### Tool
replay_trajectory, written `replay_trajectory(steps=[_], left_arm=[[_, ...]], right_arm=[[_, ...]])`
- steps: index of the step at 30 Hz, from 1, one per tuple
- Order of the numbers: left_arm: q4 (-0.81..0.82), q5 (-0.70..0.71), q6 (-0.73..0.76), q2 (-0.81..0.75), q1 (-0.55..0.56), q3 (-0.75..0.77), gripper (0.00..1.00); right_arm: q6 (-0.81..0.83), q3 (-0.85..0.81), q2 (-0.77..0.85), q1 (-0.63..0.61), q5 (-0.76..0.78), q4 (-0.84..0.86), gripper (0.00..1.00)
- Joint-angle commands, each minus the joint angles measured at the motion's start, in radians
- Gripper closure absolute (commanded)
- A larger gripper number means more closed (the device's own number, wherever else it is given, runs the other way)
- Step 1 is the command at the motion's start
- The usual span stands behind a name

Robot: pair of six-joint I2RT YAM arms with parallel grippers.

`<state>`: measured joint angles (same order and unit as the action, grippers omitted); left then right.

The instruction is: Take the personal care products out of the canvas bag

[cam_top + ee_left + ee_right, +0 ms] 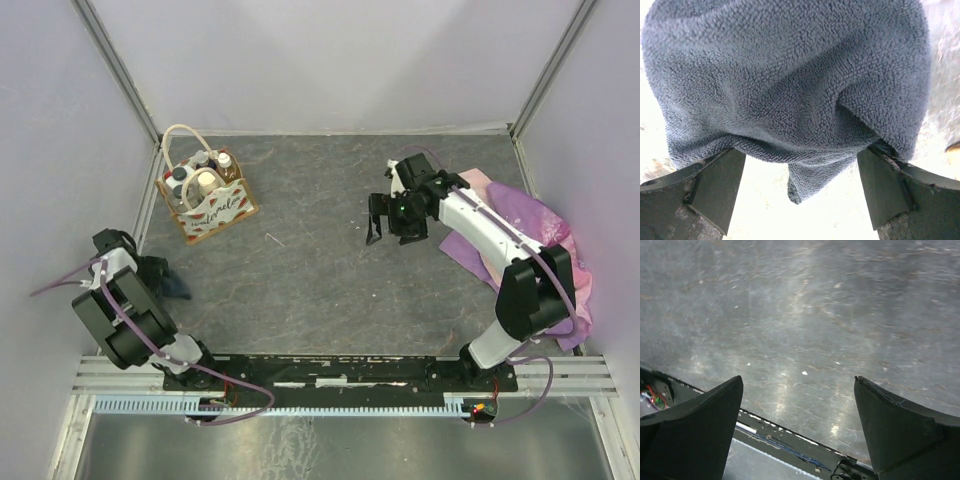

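Note:
The canvas bag (222,212) stands upright at the far left of the table, cream handles up. Several personal care products stand inside it: a white-capped jar (180,177), a cream-capped jar (206,182) and a tan bottle with a white cap (226,164). My left gripper (160,272) is low at the left edge, well short of the bag. Its jaws are wide apart in the left wrist view (800,152), with a dark grey cloth (790,80) draped against them. My right gripper (388,232) hovers open and empty over bare table (797,380), far right of the bag.
The dark grey cloth (176,285) lies by the left gripper. A pink-purple cloth (545,225) lies at the right edge under the right arm. The enclosure walls stand close to the bag. The mounting rail (330,370) runs along the near edge.

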<state>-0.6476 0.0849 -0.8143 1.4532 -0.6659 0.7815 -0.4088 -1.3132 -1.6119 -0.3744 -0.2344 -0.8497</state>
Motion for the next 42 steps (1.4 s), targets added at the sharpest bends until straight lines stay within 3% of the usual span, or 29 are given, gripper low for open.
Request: replay_trajectory(steps=[1, 4, 10, 19, 27, 33, 37, 42], left_arm=[[0.050, 0.077, -0.003, 0.004, -0.037, 0.060, 0.03], [0.060, 0.103, -0.009, -0.011, -0.047, 0.080, 0.03], [0.062, 0.152, -0.007, -0.076, -0.049, 0.114, 0.05], [0.144, -0.106, -0.031, -0.309, -0.037, 0.013, 0.09], [0.172, -0.305, 0.028, -0.426, 0.044, -0.050, 0.14], [0.209, -0.339, 0.038, -0.495, 0.092, -0.120, 0.14], [0.213, -0.361, 0.031, -0.523, 0.117, -0.147, 0.17], [0.217, -0.342, 0.038, -0.569, 0.147, -0.182, 0.17]], right_arm=[[0.043, -0.052, 0.027, -0.075, -0.037, 0.044, 0.00], [0.076, -0.103, -0.005, -0.123, -0.033, 0.087, 0.00], [0.129, -0.147, -0.098, -0.190, -0.104, 0.360, 0.00], [0.084, -0.514, -0.414, -0.272, -0.174, 0.482, 0.00], [-0.017, -0.881, -0.741, -0.311, -0.187, 0.606, 0.10], [-0.041, -1.214, -0.944, -0.381, -0.102, 0.583, 0.15], [-0.099, -1.318, -1.025, -0.397, -0.061, 0.629, 0.17], [-0.149, -1.396, -1.091, -0.425, -0.021, 0.652, 0.29]])
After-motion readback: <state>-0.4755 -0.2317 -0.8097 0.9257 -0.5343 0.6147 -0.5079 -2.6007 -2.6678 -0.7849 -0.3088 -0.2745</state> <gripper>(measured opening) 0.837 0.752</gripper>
